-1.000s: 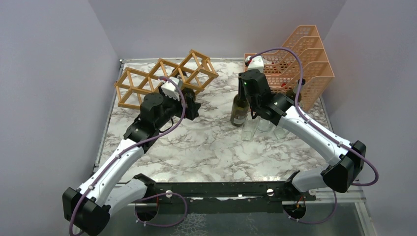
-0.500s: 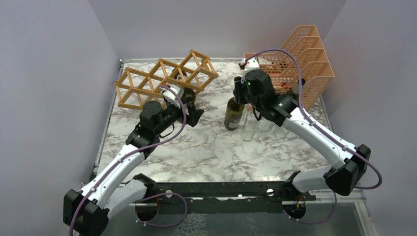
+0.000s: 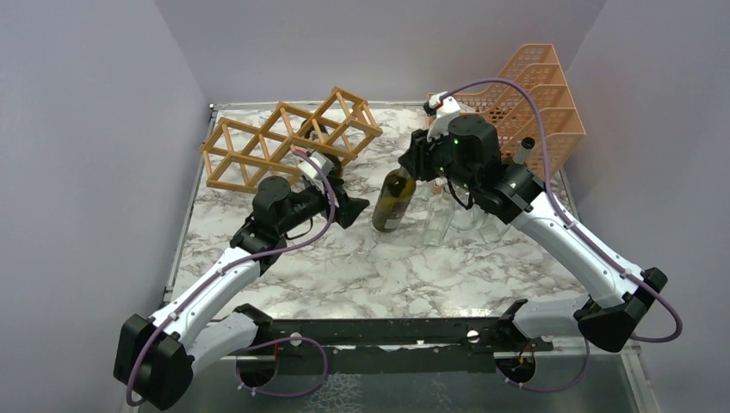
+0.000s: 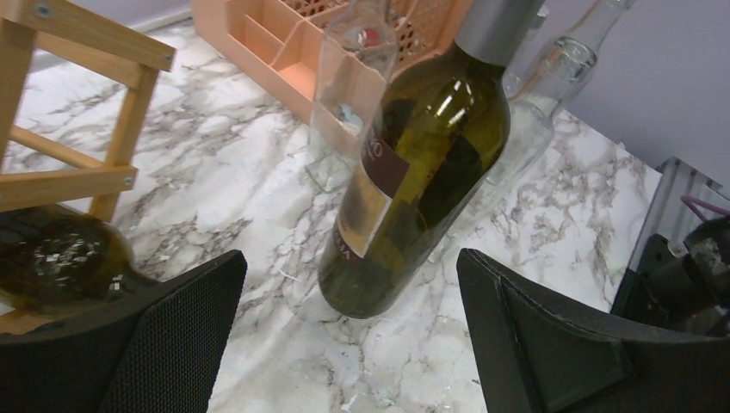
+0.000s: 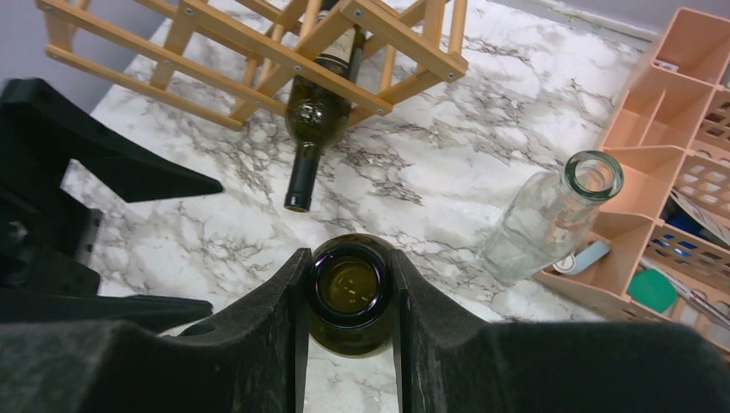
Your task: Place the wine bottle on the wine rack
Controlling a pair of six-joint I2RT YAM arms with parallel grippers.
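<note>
A dark green wine bottle (image 3: 393, 200) with a brown label leans over, its neck up to the right and its base low by the marble. My right gripper (image 3: 411, 168) is shut on its neck; in the right wrist view the fingers (image 5: 284, 310) clamp just below the open mouth (image 5: 349, 288). My left gripper (image 3: 351, 206) is open just left of the bottle's base, and in the left wrist view the bottle (image 4: 413, 181) stands ahead of its wide jaws. The wooden wine rack (image 3: 288, 138) lies at the back left, with another dark bottle (image 5: 314, 120) resting in it.
A peach mesh organiser (image 3: 525, 103) stands at the back right. Clear glass bottles (image 3: 439, 219) stand in front of it, right beside the held bottle. Grey walls close in the table on the left, back and right.
The right gripper has tipped the wine bottle and swung its base leftward. The left arm has reached right toward the base, jaws still wide.
</note>
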